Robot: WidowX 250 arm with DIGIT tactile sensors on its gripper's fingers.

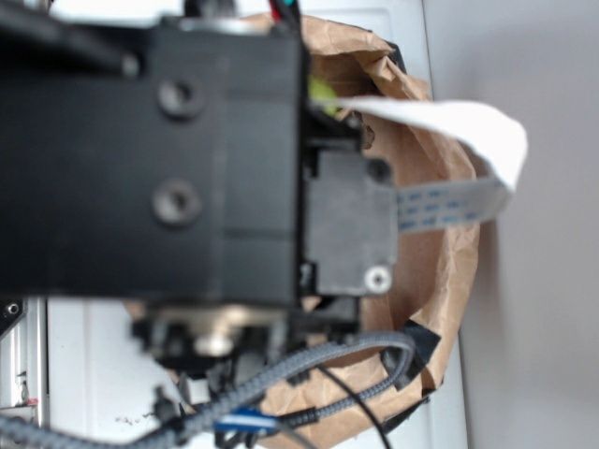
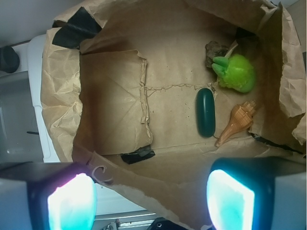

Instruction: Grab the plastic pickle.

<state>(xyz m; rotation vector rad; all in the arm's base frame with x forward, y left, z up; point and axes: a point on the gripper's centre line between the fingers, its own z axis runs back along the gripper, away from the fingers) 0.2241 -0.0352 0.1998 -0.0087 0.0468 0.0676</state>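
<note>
In the wrist view the plastic pickle, a smooth dark green capsule, lies on the floor of an open brown paper bag, towards its right side. My gripper is open and empty, its two glowing pads wide apart at the bottom of the view, high above the bag's near rim. The pickle is well ahead of the pads and to the right of centre. In the exterior view the black arm hides the pickle and the gripper.
A fuzzy lime-green toy sits just beyond the pickle and an orange-tan conch shell lies right beside it. Black tape patches mark the bag. The crumpled bag walls rise all around. A white ribbon cable sticks out from the arm.
</note>
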